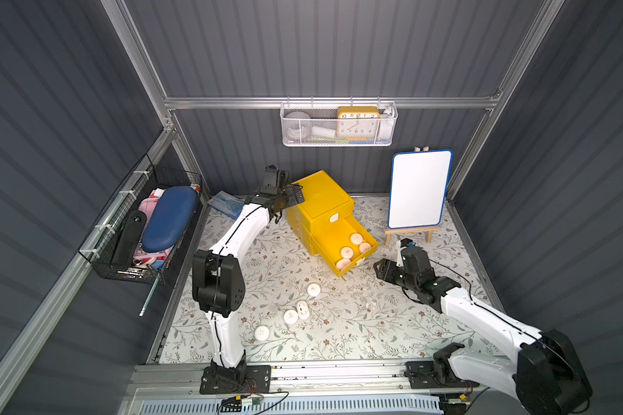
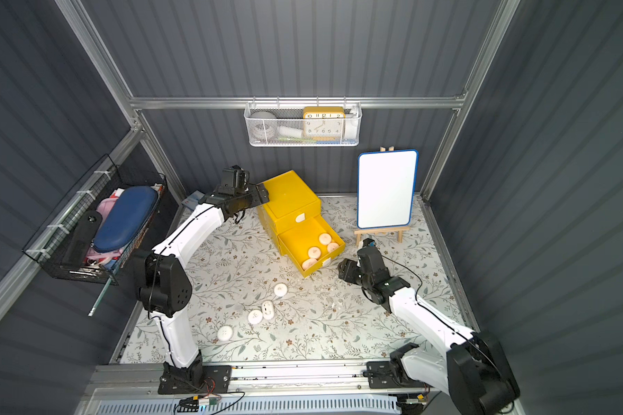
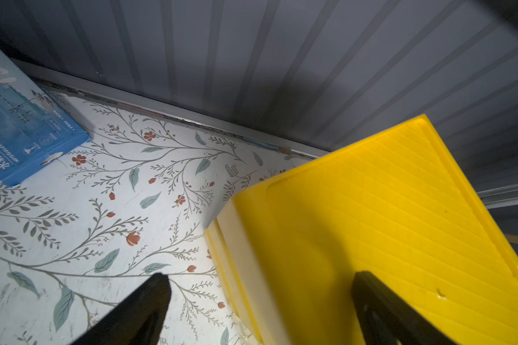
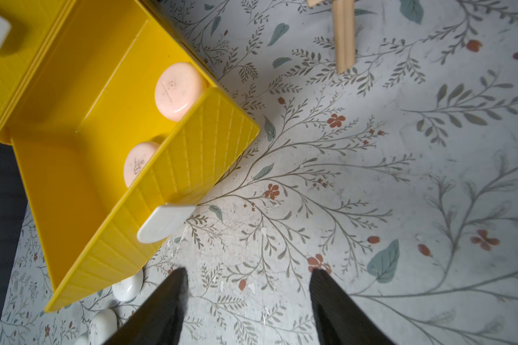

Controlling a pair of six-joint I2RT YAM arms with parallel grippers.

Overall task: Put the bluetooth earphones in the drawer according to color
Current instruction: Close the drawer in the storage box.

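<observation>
The yellow drawer [image 1: 321, 199] cabinet stands at the back of the mat, and one lower drawer [image 1: 333, 235] is pulled out. Several pale pink bluetooth earphones [image 1: 347, 251] lie in it, two of them showing in the right wrist view [image 4: 178, 89]. Several white ones [image 1: 313, 289] [image 2: 280, 289] lie loose on the mat in front. My left gripper [image 1: 291, 196] [image 3: 260, 277] is open, straddling the cabinet's back left top corner. My right gripper [image 1: 380, 267] [image 4: 248, 272] is open and empty over the mat, beside the open drawer's white tab handle [image 4: 165, 222].
A whiteboard on a wooden easel [image 1: 419, 188] stands at the back right. A blue box [image 1: 227, 204] lies at the back left. A black wire basket [image 1: 148, 230] hangs on the left wall, and a white mesh basket [image 1: 339, 124] with a clock on the back wall.
</observation>
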